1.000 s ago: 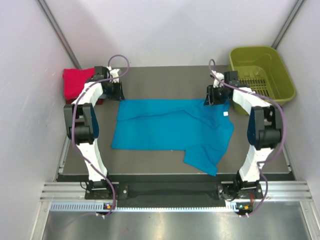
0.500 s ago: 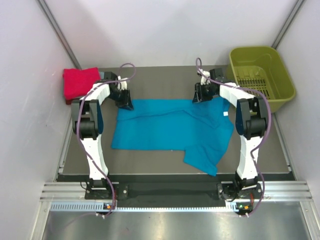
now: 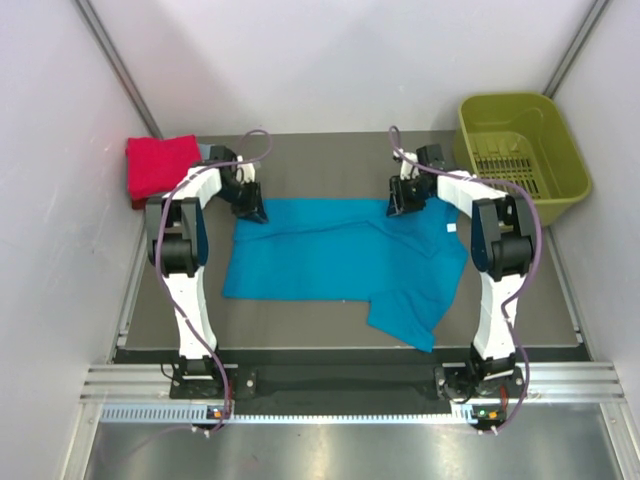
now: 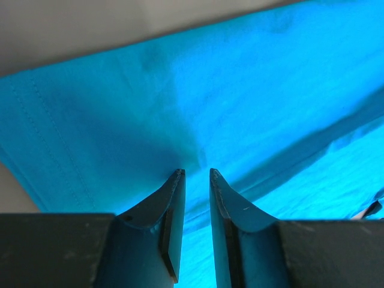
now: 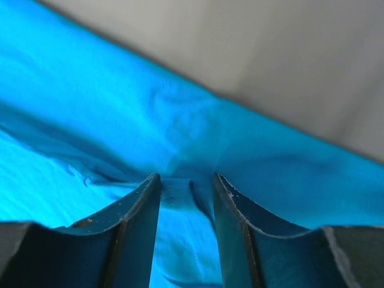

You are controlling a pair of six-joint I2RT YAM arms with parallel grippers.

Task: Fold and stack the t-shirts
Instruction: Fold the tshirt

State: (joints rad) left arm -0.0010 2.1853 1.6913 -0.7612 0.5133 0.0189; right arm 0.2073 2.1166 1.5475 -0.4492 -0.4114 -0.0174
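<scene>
A bright teal-blue t-shirt (image 3: 340, 255) lies spread flat across the middle of the table, with one part hanging toward the near right. My left gripper (image 3: 252, 212) is tipped down onto its far left edge. In the left wrist view its jaws (image 4: 197, 173) stand a narrow gap apart, tips on the teal cloth (image 4: 252, 90). My right gripper (image 3: 398, 207) presses on the far edge near the shirt's right side. Its jaws (image 5: 186, 177) are open wider, with a small raised ridge of teal cloth (image 5: 180, 192) between them. A folded red t-shirt (image 3: 160, 165) lies at the far left.
An olive-green plastic basket (image 3: 520, 140) stands at the far right corner. White walls close in the table on the left, back and right. Bare grey table surface (image 3: 320, 165) shows beyond the shirt's far edge.
Both grippers moved inward along the shirt's far edge, then settled down onto the cloth. The left jaws narrowed a little. The shirt has not shifted.
</scene>
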